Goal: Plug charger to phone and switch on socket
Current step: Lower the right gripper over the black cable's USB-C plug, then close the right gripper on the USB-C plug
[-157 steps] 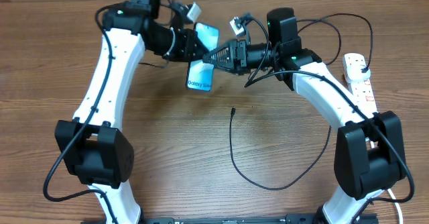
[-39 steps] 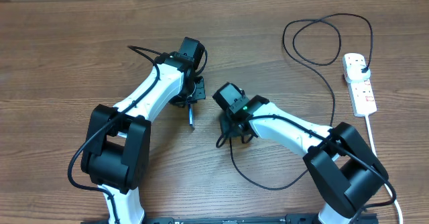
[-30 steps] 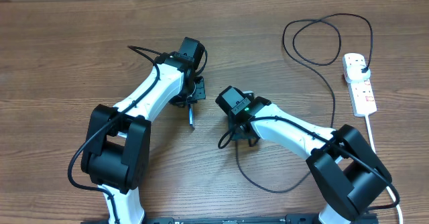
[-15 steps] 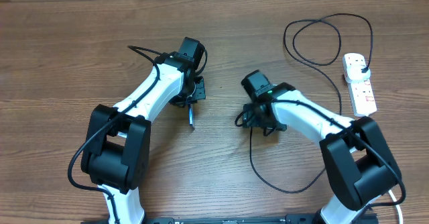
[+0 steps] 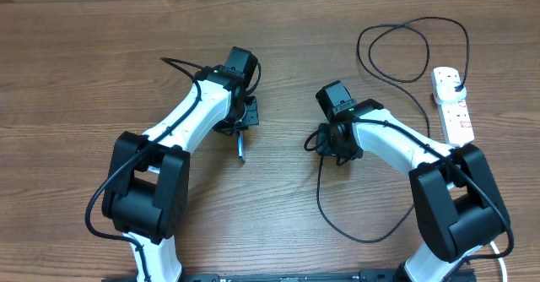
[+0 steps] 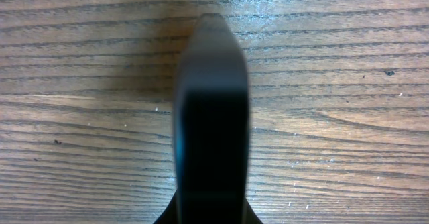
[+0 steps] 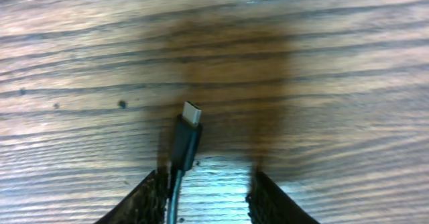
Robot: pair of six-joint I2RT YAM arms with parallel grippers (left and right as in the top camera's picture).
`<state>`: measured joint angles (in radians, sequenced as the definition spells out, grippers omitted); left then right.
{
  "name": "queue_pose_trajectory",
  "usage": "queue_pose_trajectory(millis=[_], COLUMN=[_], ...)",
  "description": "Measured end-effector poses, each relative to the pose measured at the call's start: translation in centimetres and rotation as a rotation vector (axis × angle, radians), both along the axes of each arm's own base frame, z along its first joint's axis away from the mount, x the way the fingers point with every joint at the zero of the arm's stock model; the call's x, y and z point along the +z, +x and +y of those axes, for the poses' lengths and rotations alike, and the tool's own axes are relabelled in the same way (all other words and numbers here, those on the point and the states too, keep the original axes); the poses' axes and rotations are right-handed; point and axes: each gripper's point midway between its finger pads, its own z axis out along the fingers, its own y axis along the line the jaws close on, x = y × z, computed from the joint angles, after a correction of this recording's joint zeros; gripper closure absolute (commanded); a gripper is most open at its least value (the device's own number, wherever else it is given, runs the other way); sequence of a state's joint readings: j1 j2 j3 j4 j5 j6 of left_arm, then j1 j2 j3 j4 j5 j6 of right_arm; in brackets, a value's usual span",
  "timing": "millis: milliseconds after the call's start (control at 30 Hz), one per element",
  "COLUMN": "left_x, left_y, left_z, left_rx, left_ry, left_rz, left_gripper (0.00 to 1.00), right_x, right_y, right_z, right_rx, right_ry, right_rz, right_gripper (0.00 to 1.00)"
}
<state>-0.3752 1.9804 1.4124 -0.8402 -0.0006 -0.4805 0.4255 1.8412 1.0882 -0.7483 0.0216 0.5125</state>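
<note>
My left gripper [image 5: 241, 130] is shut on the phone [image 5: 240, 148] and holds it on edge above the wood. In the left wrist view the phone [image 6: 211, 117] is a dark slab rising from the jaws [image 6: 211, 217]. The charger cable [image 5: 337, 225] loops across the table to its black plug head [image 5: 456, 83], which sits in the white socket [image 5: 456, 117] at the far right. My right gripper [image 5: 315, 143] is down at the table, fingers apart [image 7: 208, 200]. The charger's small plug tip [image 7: 191, 113] lies between them, against the left finger.
The socket's thick white cord [image 5: 481, 189] runs down the right edge past the right arm's base. The charger's upper loop [image 5: 405, 50] lies at the back right. Bare wood table [image 5: 76, 79] lies to the left and in front.
My right gripper has moved right and a little back, from mid-table toward the socket side, and the charger's lower loop and tip have shifted with it. The left arm and phone have come down toward the table.
</note>
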Motion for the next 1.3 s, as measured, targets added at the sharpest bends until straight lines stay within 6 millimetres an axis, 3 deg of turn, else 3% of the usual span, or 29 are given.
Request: queue_pose_trajectory(millis=[100,233,467,833,1033,1167,1300], left_x=[0.0,0.0,0.0,0.0,0.0,0.0,0.0], left_y=[0.0,0.0,0.1,0.1,0.1,0.1,0.1], left_z=[0.0,0.0,0.0,0.0,0.0,0.0,0.0], left_rx=[0.0,0.0,0.0,0.0,0.0,0.0,0.0], left_ry=[0.0,0.0,-0.001,-0.002,-0.002,-0.002,-0.002], left_rz=[0.0,0.0,-0.004,-0.003,-0.003,-0.003,-0.004], left_gripper=[0.96,0.96,0.96,0.96,0.96,0.96,0.96], right_x=[0.0,0.0,-0.1,-0.1,-0.1,-0.1,-0.1], right_y=[-0.2,-0.6,-0.1,0.5,0.4,0.4,0.3], right_z=[0.1,0.1,0.4,0.9,0.9,0.9,1.0], right_rx=[0.0,-0.009,-0.032,-0.062,-0.085,-0.099,-0.104], right_ry=[0.007,0.009,0.031,0.061,0.062,0.065,0.071], right_rz=[0.009,0.026,0.004,-0.023,-0.016,-0.015,-0.01], right_gripper=[0.63,0.71,0.74,0.92,0.94,0.82,0.81])
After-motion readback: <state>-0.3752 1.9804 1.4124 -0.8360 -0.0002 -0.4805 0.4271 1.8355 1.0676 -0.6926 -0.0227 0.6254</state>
